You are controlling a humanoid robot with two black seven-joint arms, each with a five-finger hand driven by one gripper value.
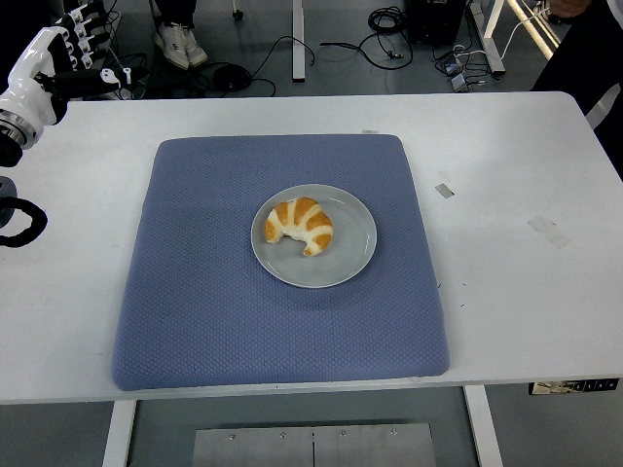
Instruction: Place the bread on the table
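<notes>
A golden croissant point(300, 225) lies on a round grey plate point(352, 255) in the middle of a blue mat point(195, 292). My left hand point(73, 53), white and black, hovers over the table's far left corner, well away from the plate. Its fingers are stretched out and hold nothing. The right arm is not in view.
The white table point(516, 272) has bare strips on both sides of the mat. Small bits of tape point(548, 230) lie on its right part. Behind the far edge are cables, table legs and a person's shoes point(181, 44) on the floor.
</notes>
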